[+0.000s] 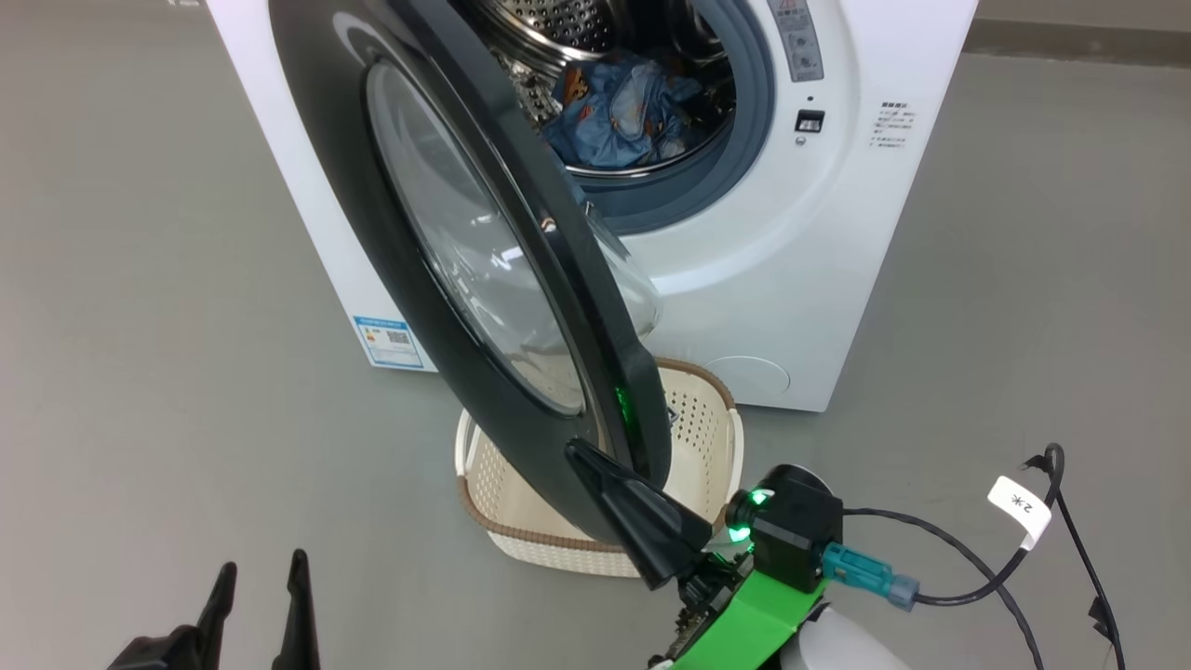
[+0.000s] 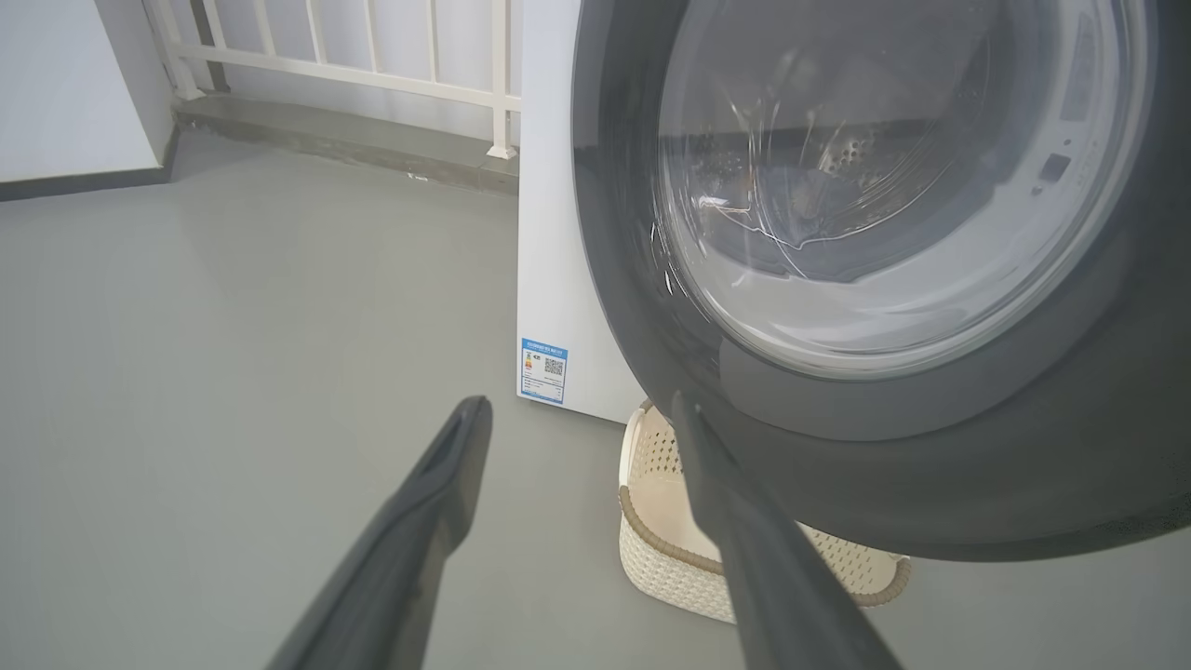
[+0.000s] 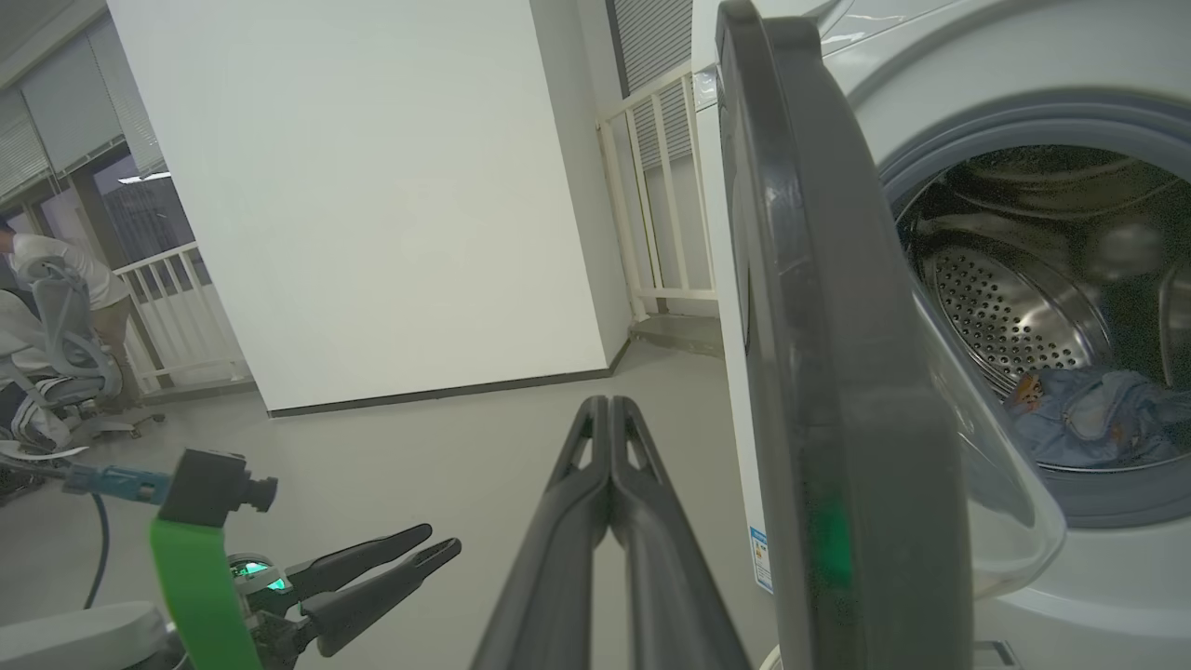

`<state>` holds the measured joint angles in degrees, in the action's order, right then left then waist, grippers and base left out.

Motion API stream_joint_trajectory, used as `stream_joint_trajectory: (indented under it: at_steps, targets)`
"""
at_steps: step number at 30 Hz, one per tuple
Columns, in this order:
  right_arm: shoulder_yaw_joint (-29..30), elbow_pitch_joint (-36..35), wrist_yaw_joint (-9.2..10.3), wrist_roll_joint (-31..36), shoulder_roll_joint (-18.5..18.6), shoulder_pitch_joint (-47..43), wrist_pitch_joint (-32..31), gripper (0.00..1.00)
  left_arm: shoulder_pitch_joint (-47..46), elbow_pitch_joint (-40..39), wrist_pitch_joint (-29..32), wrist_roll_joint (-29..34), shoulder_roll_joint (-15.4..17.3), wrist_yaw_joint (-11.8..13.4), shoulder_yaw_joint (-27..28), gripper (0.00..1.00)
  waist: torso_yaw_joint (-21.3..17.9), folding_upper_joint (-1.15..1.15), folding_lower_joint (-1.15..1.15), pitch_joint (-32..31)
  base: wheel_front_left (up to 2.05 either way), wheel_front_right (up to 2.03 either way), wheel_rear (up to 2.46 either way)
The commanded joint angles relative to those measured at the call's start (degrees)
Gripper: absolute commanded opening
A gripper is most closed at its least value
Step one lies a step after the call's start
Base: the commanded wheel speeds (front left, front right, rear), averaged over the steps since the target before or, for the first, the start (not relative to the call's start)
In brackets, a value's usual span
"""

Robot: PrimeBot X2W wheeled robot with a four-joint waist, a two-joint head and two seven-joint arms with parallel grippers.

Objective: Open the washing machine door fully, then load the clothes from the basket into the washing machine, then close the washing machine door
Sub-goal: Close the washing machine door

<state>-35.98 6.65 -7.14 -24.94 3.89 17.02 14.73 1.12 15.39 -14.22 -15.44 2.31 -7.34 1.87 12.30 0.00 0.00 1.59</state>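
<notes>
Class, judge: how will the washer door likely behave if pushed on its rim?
The door likely swings as one rigid piece; its rim looks thick. That glossy rim may make a push slip. The bulging glass bowl probably adds weight.

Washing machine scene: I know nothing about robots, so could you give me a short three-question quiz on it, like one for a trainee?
1. True or false: the clothes lie inside the washing machine.
2. The washing machine door is: A) latched shut, B) standing partly open, C) lying on the floor.
3. Fill in: the ___ end effector has its fingers pressed together.
Key: 1 true; 2 B; 3 right. The right end effector is shut and the left end effector is open.
</notes>
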Motion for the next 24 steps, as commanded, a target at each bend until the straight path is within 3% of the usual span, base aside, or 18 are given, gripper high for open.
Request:
stream_joint_trajectory:
  at_steps: [1,24]
  targets:
    - [-0.5,-1.1,-0.35,-0.3,-1.0,0.7,0.3,0.0,-2.5,-1.5,-0.8,-0.2,0.6,-0.1,1.5,1.0,0.2,0.0,0.0,0.4,0.0,0.0,0.0]
    - [3.4,5.8,-0.35,-1.7,-1.0,2.8,0.3,0.0,-4.6,-1.8,-0.8,-3.2,0.6,-0.1,0.5,1.0,2.0,0.0,0.0,3.3,0.0,0.0,0.0]
